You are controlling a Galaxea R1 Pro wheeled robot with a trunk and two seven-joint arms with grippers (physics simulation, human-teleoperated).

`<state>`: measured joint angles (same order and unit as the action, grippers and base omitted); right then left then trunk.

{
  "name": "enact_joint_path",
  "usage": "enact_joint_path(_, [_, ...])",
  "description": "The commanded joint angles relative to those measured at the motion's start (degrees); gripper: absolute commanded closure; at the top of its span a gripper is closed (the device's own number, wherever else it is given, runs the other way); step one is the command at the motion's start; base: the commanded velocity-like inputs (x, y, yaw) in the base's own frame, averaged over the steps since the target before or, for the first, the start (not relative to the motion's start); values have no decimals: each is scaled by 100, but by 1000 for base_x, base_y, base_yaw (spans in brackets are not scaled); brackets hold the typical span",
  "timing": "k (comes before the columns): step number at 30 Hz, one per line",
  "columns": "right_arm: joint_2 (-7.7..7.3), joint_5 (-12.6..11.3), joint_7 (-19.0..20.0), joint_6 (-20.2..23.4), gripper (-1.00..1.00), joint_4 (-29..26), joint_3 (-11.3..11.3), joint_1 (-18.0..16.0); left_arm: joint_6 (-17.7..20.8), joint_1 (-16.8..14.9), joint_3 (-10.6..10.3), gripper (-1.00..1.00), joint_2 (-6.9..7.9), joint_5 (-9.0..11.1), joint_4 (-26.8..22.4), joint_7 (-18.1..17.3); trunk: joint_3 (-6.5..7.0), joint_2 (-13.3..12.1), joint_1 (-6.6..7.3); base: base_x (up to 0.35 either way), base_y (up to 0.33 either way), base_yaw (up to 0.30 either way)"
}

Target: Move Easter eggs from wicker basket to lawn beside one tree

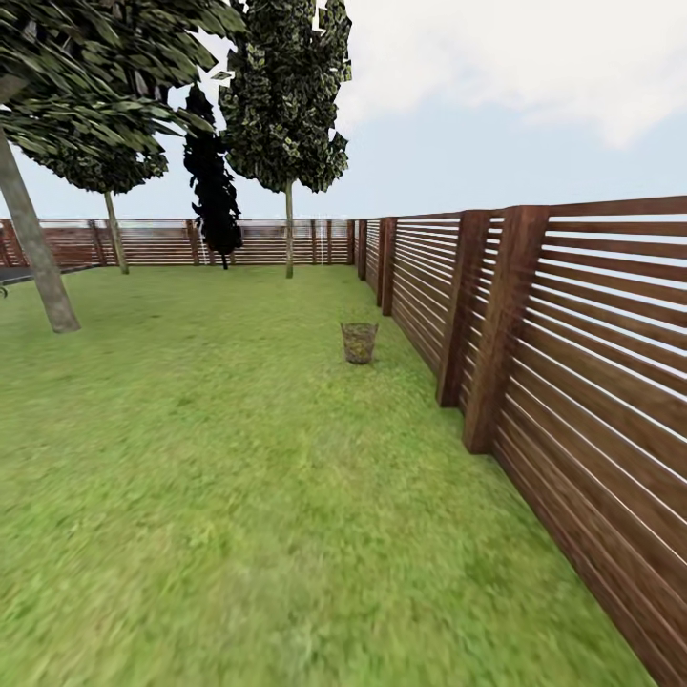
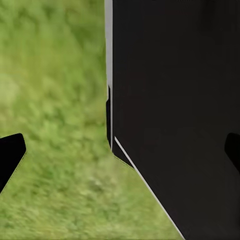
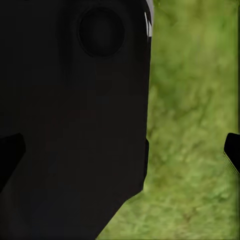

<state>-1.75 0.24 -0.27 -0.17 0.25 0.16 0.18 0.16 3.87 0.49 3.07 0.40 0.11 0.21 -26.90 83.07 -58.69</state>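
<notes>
The lawn (image 1: pixel 219 458) spreads wide and flat. The wicker basket (image 1: pixel 360 342) stands on it beside the fence (image 1: pixel 572 363), far ahead of the grippers.

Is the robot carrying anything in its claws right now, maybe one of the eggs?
No, nothing is held. Both the left gripper and the right gripper are open, with no egg between the fingers. The wicker basket stands far ahead on the lawn.

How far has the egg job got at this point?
Nothing looks done. The wicker basket stands far off on the lawn by the fence; its contents are too small to tell. Both grippers hang open, empty. Approach, unloading and placing by the tree remain.
</notes>
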Motion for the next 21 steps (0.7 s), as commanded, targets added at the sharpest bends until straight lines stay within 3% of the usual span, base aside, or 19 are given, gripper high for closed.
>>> enact_joint_path(1, [0,3,-2,-1,-100,1,2,-1,2,-1,4,-100,0,4,3,4,-3,1,-4,345,0,0])
enact_joint_path(21, [0,3,-5,-2,-100,1,2,-2,2,-1,4,-100,0,4,-1,3,-3,1,-4,345,0,0])
